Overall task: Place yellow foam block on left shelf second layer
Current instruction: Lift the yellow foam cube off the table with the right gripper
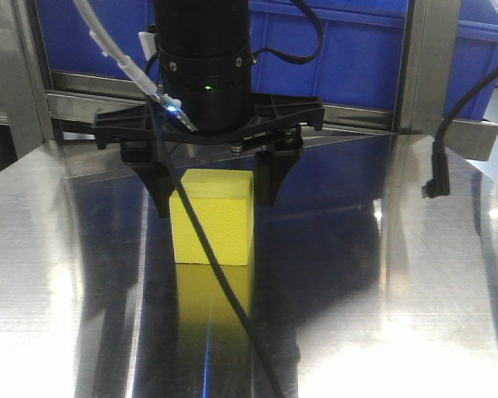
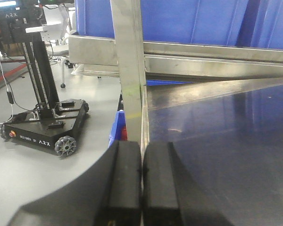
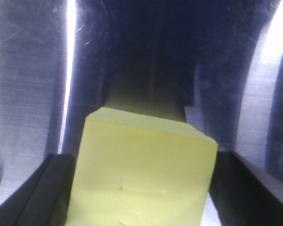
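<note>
The yellow foam block (image 1: 212, 220) stands on the shiny steel shelf surface (image 1: 365, 298), its reflection right beneath it. My right gripper (image 1: 212, 206) comes down over it from above, one black finger against each side, shut on the block. In the right wrist view the block (image 3: 141, 179) fills the space between the two fingers of the gripper (image 3: 144, 157). My left gripper (image 2: 142, 155) is shut with nothing in it, and sits at the shelf's left edge, just in front of a steel upright post (image 2: 129, 70).
Blue bins (image 1: 357, 50) sit on the rack level behind and above the block, behind a steel rail. A black cable with a plug (image 1: 436, 170) hangs at the right. Left of the shelf, on the floor, stands a black wheeled ARX base (image 2: 42, 129).
</note>
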Tool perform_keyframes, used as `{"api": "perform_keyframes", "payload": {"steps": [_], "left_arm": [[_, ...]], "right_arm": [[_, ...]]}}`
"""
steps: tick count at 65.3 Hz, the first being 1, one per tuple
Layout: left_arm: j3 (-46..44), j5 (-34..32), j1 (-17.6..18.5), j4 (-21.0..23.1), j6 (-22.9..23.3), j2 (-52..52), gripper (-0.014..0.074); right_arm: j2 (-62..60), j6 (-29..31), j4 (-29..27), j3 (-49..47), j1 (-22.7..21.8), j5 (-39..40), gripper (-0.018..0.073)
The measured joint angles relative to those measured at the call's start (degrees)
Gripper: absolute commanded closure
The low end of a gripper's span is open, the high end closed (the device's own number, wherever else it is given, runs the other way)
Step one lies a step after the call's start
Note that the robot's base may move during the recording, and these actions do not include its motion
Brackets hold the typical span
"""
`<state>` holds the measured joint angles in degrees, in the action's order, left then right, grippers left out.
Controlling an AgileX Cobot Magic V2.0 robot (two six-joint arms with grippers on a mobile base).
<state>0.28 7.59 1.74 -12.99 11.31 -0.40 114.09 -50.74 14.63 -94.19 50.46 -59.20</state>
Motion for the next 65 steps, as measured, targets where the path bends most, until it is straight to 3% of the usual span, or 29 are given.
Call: {"api": "perform_keyframes", "payload": {"steps": [9,22,40,51,65], "left_arm": [[0.0,0.0,0.0,0.0,0.0,0.0,0.046],[0.0,0.0,0.0,0.0,0.0,0.0,0.046],[0.0,0.0,0.0,0.0,0.0,0.0,0.046],[0.0,0.0,0.0,0.0,0.0,0.0,0.046],[0.0,0.0,0.0,0.0,0.0,0.0,0.046]], "right_arm": [[0.0,0.0,0.0,0.0,0.0,0.0,0.0015],[0.0,0.0,0.0,0.0,0.0,0.2,0.0223],[-1.3,1.4,-0.1,0.0,-1.4,3.7,0.0236],[-6.4,9.4,-0.2,0.0,-4.9,7.3,0.0236],[-15.9,22.3,-0.9,3.8,-13.3,10.2,0.0236]]}}
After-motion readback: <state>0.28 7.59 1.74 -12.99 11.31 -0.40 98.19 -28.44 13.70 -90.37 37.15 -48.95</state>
